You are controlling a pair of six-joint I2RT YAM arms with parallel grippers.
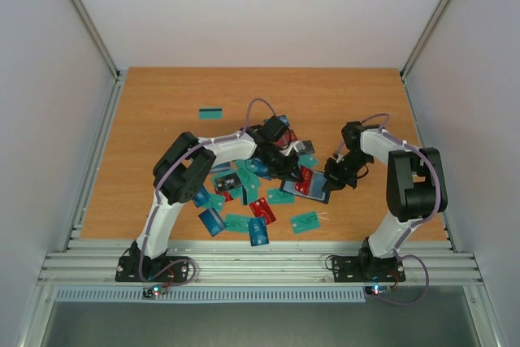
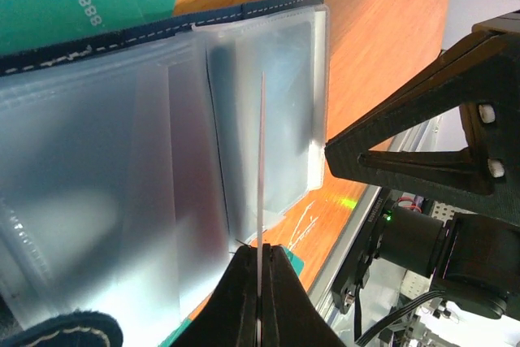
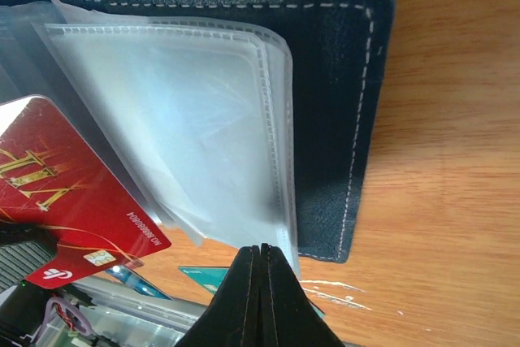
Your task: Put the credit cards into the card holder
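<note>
The card holder [image 1: 318,187] lies open at the table's centre, navy cover [image 3: 333,103] down and clear sleeves [image 2: 260,111] fanned up. My left gripper [image 2: 260,256] is shut on a card seen edge-on [image 2: 262,160], standing over the sleeves. In the right wrist view a red card [image 3: 57,193] is tilted at the sleeves' left side. My right gripper [image 3: 262,253] is shut on the edge of a clear sleeve [image 3: 187,119] and also shows in the left wrist view [image 2: 406,160]. Several loose credit cards [image 1: 244,201] lie left of the holder. In the top view both grippers, left [image 1: 292,170] and right [image 1: 331,176], meet at the holder.
One teal card [image 1: 211,113] lies alone at the back left. Another teal card [image 1: 305,221] lies near the front edge, with blue cards [image 1: 258,232] beside it. Grey walls and metal rails [image 1: 260,270] bound the wooden table [image 1: 162,111].
</note>
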